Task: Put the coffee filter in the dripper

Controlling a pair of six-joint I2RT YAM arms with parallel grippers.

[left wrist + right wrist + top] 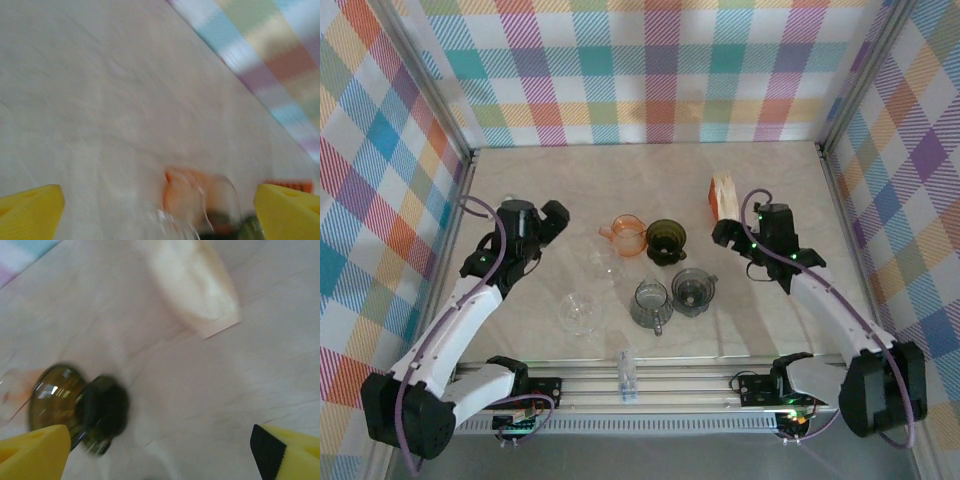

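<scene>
Beside the right gripper (pixel 730 238), jaws spread wide and empty, the coffee filter (pixel 723 196) appears light, flimsy paper, best pinched gently at its free edge.

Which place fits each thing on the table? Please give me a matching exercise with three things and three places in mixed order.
Things:
1. coffee filters
2. orange dripper
3. dark green dripper

Places:
A. just right of the orange dripper
B. farthest back, on the right side
C. just left of the dark green dripper

Pairs: 1-B, 2-C, 3-A
</scene>
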